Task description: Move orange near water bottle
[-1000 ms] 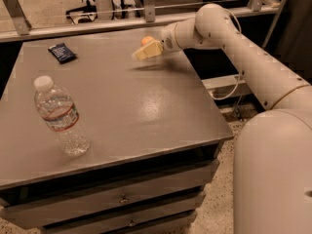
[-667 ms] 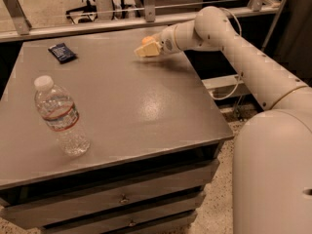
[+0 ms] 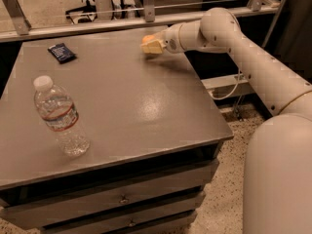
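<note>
The orange is at the far edge of the grey table, right of the middle, mostly hidden behind my gripper. My gripper reaches in from the right and sits low on the table right at the orange. The water bottle stands upright near the table's front left, clear and ribbed with a white cap and a red-striped label. It is far from the orange, across the tabletop.
A small dark blue packet lies at the table's far left. A metal railing runs just behind the table. Drawers sit under the top. My arm spans the right side over the floor.
My gripper has closed most of the way, staying at the orange. The bottle and the packet have not moved.
</note>
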Tool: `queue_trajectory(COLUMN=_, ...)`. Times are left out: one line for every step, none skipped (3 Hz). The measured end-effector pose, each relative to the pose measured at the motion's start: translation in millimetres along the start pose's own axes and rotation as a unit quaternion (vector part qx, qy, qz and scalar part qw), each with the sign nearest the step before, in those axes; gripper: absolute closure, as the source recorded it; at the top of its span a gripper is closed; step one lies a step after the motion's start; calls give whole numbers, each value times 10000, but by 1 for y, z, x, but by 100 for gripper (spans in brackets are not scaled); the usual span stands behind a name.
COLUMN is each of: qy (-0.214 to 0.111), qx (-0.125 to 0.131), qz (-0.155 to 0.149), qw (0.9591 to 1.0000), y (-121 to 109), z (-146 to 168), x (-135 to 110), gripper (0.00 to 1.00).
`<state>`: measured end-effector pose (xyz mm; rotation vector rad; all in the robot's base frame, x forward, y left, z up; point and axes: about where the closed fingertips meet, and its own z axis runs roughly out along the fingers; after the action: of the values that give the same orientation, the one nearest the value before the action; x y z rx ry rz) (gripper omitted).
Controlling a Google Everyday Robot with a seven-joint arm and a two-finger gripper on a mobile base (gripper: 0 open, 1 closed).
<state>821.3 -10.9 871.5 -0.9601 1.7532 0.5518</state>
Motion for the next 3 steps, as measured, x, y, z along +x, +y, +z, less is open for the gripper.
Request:
queue_trajectory(qy=-218, qx=-187, qz=-216, qw=9994, y=23, z=-45, x=-20, gripper=100)
queue_trajectory(qy=-293, qx=-540, qz=-325, qw=9976, y=57, z=-81, x=-21, gripper=100)
queue_trajectory(qy=-315, qx=-1083, qz=-263, qw=9933, y=111, z=-114, x=-17, gripper=100)
